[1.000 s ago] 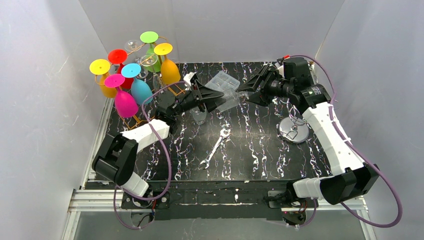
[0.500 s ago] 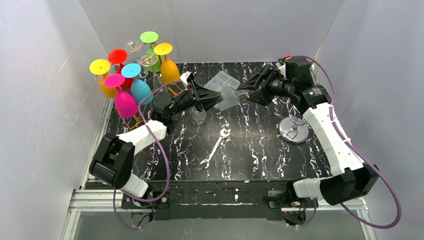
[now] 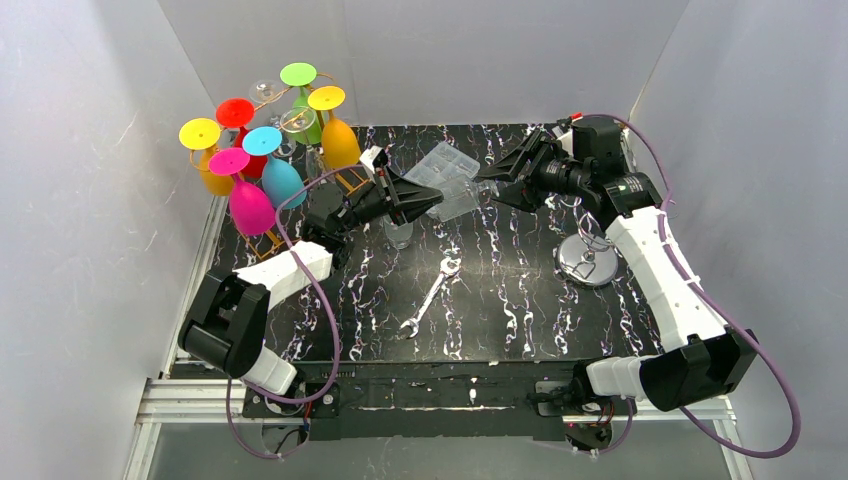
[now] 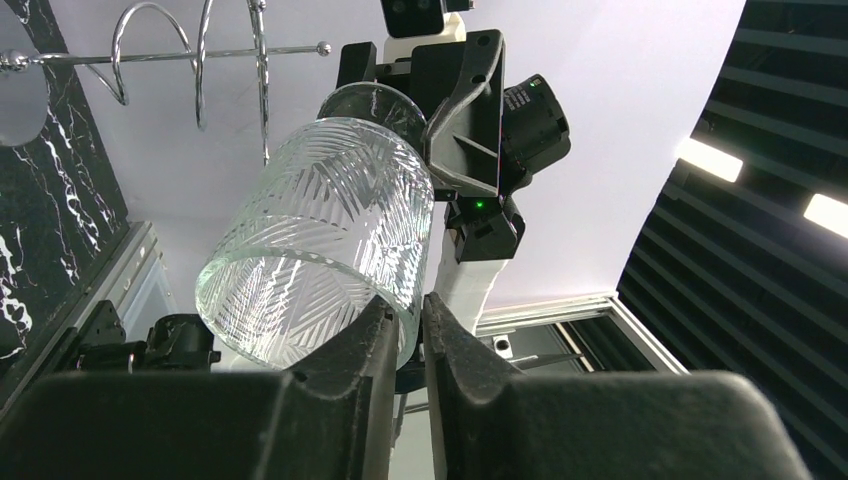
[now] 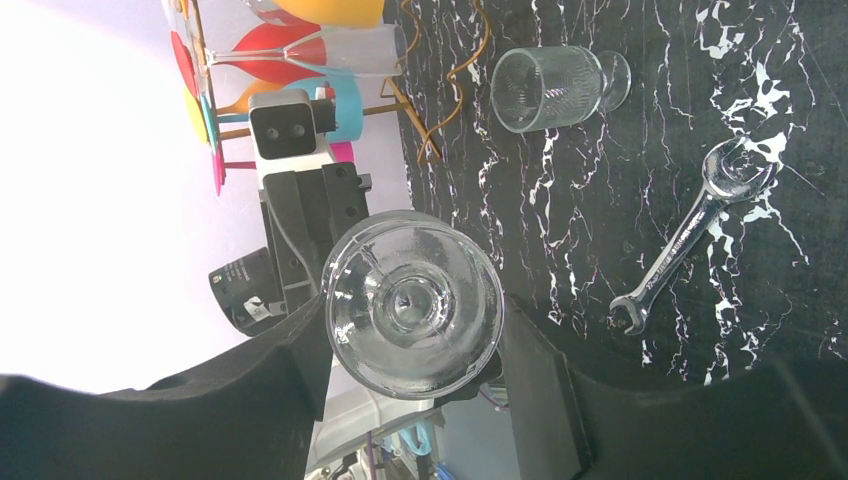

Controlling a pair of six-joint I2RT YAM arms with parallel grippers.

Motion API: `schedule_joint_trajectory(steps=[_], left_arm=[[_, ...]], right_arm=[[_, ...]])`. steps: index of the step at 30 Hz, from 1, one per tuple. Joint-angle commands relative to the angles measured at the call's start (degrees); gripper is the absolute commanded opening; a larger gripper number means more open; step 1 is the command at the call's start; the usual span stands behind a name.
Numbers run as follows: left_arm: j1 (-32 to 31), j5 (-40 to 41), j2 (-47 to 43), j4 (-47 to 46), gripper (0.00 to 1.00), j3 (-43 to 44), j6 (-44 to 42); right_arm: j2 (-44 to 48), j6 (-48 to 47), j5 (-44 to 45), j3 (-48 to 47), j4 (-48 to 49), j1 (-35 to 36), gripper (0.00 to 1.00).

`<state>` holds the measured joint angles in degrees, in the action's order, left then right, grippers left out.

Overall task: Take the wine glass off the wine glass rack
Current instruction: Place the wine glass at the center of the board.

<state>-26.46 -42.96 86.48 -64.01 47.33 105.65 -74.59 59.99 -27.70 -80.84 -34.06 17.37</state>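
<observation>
Lying sideways, wine glass (image 4: 320, 240) points rim toward left fingers (image 4: 350, 390)

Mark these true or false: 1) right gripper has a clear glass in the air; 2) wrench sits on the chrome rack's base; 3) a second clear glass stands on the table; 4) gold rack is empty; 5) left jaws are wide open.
1. True. The right gripper holds the cut glass above the table.
2. False. The wrench lies on bare table, apart from the chrome rack.
3. True. The second glass stands below the left arm.
4. False. Coloured glasses hang on the gold rack.
5. False. The left gripper is nearly shut, pinching the cut glass's rim.
</observation>
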Motion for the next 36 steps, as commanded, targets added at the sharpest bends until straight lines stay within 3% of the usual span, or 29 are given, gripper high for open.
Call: schedule_joint_trajectory(steps=[1, 7, 15, 22, 28, 31, 36], left_arm=[[1.0, -0.3, -3.9, -3.8, 0.11, 0.7, 0.2], [1.0, -0.8, -4.1, -2.2, 0.00, 1.2, -0.8], [1.0, -0.3, -4.7, 2.0, 0.00, 2.8, -3.1], [0.9, 0.0, -5.7, 8.0, 0.00, 4.9, -6.5], [0.9, -0.9, -9.2, 21.3, 0.00, 5.7, -15.1], [0.9, -1.1, -11.4, 29.7, 0.00, 6.6, -20.7], [0.9, 0.9, -16.5, 51.6, 0.00, 10.4, -34.8]], right_arm=[[1.6, -2.1, 2.0, 0.0, 1.4, -1.1, 0.55], [1.4, -2.7, 1.8, 0.4, 1.5, -1.1, 0.57], [1.6, -2.6, 1.0, 2.3, 3.7, -1.1, 0.79], [1.3, -3.5, 1.7, 1.9, 3.7, -1.0, 0.89], [-1.9, -12.5, 8.3, -7.4, -8.2, -0.4, 0.92], [-4.8, -17.1, 15.6, -13.9, -14.4, 2.9, 0.94], [-11.1, -22.3, 25.8, -23.2, -20.7, 10.2, 0.96]])
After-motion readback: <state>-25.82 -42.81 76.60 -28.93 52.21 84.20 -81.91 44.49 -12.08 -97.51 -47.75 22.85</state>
